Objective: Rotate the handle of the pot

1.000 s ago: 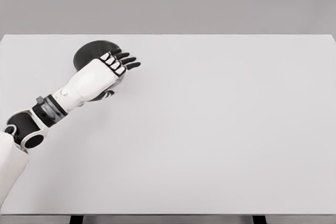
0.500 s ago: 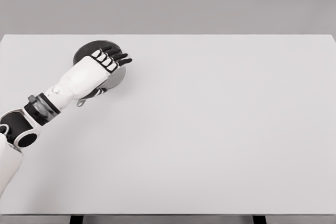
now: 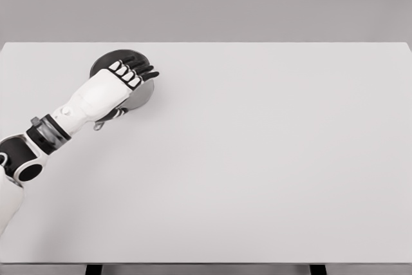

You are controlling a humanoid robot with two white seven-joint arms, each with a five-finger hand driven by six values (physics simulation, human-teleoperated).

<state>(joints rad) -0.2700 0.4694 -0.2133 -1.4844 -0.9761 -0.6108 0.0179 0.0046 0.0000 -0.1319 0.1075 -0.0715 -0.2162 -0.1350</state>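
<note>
Covering unlabeled pot (image 3: 106, 62), left hand (image 3: 106, 93)

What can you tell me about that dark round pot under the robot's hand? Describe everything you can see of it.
The pot is a dark grey, round, shallow vessel that looks metallic, sitting at the far left of the white table. Only its back rim and part of its right side show; the left hand lies over the rest, fingers extended across the top. A small grey tip, probably the handle end, pokes out below the hand, toward the robot. Whether the hand actually grips it is hidden.
</note>
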